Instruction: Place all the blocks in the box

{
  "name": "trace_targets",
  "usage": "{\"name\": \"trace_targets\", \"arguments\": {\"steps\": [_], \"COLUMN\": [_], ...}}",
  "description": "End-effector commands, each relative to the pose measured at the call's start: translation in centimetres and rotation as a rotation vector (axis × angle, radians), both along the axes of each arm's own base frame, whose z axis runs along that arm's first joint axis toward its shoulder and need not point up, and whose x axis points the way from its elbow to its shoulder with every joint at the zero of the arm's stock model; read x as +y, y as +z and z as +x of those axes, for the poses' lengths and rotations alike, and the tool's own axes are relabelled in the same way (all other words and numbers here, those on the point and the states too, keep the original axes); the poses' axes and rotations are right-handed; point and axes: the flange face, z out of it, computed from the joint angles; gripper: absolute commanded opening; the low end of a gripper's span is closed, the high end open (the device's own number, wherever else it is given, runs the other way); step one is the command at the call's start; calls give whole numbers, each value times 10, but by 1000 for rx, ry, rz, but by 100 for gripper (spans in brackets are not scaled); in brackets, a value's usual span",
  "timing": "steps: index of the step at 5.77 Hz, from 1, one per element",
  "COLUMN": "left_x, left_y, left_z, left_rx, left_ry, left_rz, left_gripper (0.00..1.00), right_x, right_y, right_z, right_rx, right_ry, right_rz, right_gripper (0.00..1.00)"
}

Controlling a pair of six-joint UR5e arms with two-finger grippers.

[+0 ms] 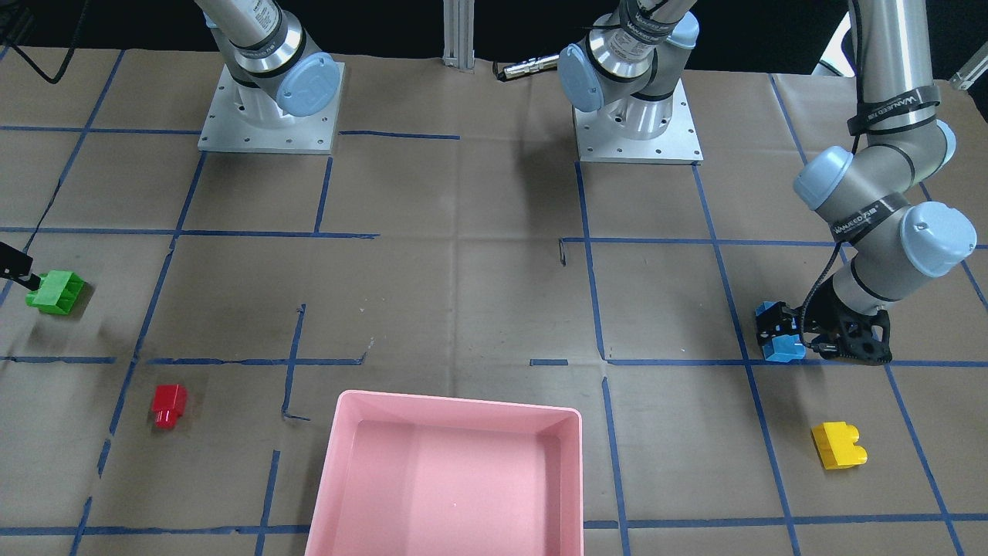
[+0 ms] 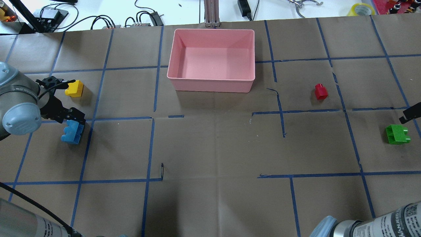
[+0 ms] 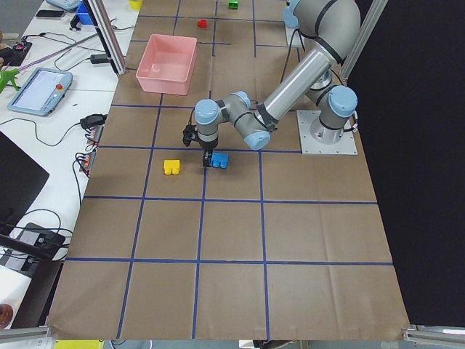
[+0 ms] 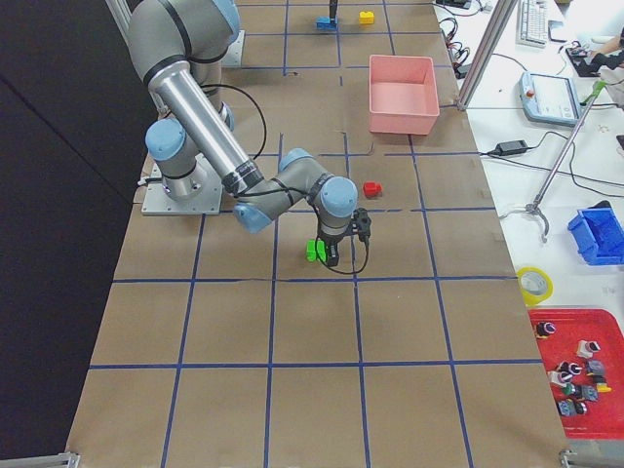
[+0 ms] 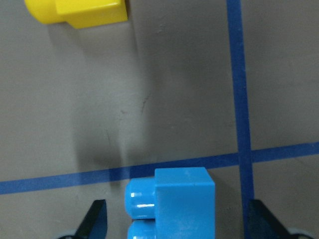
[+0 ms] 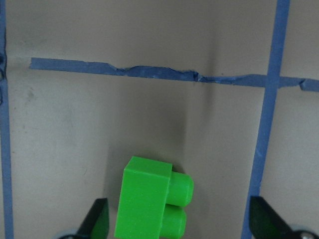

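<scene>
The large shallow pink plastic tray (image 2: 210,86) holds no bricks, well apart from both arms. The left claw (image 5: 180,219), spread, straddles the long blue studded plastic brick (image 2: 71,132). The right claw (image 6: 180,219), spread, straddles the green studded plastic brick (image 2: 397,134). Each brick lies lengthwise in the gap.

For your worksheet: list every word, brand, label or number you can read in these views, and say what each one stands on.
"WANJEED": upper black strap round the left arm, front-facing view; the signs after it are too blurred.
"WANJEED": lower black strap near that arm's elbow.
Printed band on the right arm, overhead view: too blurred to read.
Pink box: no print visible.
</scene>
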Motion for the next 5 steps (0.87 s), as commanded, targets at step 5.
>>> {"name": "trace_targets", "arguments": {"steps": [5], "left_x": [14], "left_y": [-18], "left_z": [1], "left_rx": [23], "left_ry": [16], "left_rz": [53], "left_gripper": [78], "right_x": [26], "right_y": [-22], "right_z": [32], "right_rx": [77], "right_ry": [-157], "right_rz": [-63], "right_gripper": [98]}}
